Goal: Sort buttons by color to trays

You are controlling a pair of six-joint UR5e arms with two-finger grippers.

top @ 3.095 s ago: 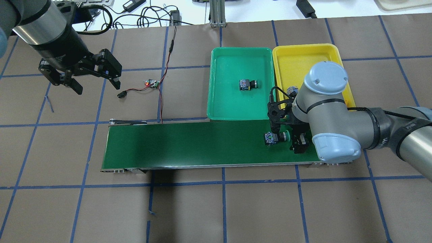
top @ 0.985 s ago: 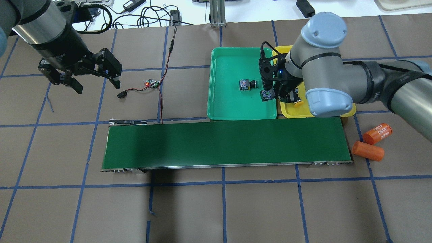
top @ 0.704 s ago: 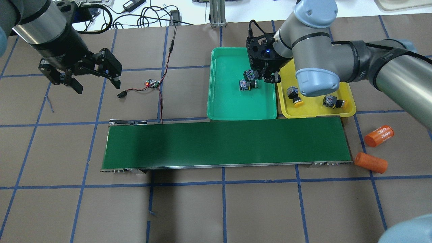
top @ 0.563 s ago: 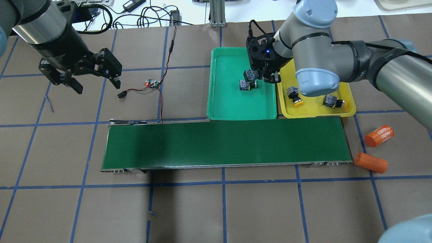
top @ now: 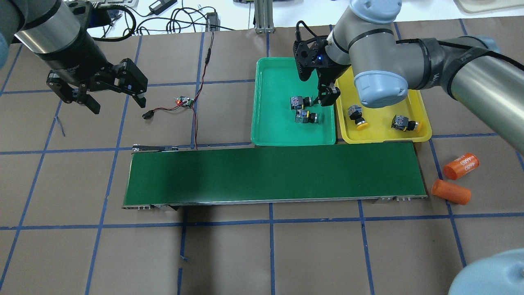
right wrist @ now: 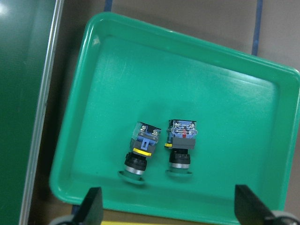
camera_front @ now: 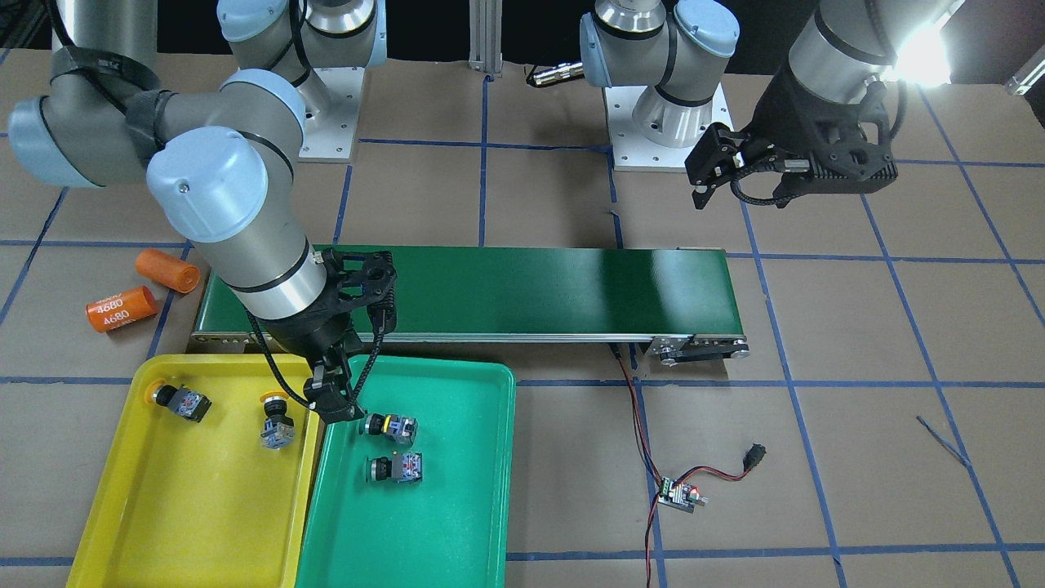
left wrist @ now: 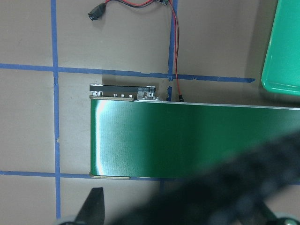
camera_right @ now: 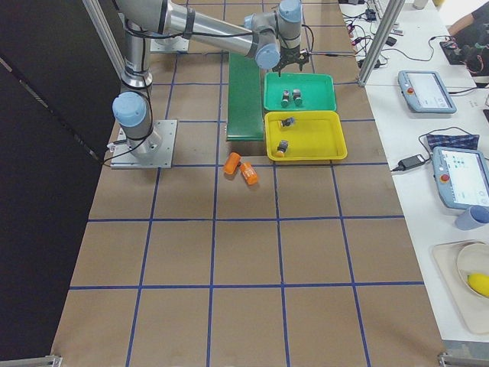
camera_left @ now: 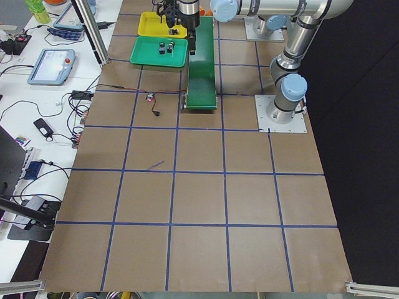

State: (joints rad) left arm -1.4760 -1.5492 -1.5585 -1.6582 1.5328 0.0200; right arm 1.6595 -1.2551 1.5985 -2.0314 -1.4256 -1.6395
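Two shallow trays sit side by side on the brown table, touching along their long edges: a green tray (top: 270,131) and a yellow tray (top: 380,137). Both lie just beyond a long dark green conveyor belt (top: 274,174).

Two green-capped buttons (top: 301,101) (top: 305,117) lie on their sides in the green tray. They are close together but not touching, in the half nearer the yellow tray, with their caps pointing toward it. Two yellow-capped buttons (top: 356,116) (top: 404,123) lie in the yellow tray, well apart. One is near the edge shared with the green tray, the other toward the opposite rim.

The right pincer (camera_front: 336,407) hangs above the green tray near the shared edge. Its fingers are spread wide and hold nothing. Its wrist camera looks straight down on the two green-capped buttons.

The left pincer (top: 118,102) hovers high over the belt's far end, well away from the trays. It is also wide open and holds nothing. A small circuit board (top: 185,101) with red and black wires lies between it and the green tray.

Two orange cylinders (top: 460,166) (top: 450,192) lie on the table just past the belt's end, nearer the yellow tray.
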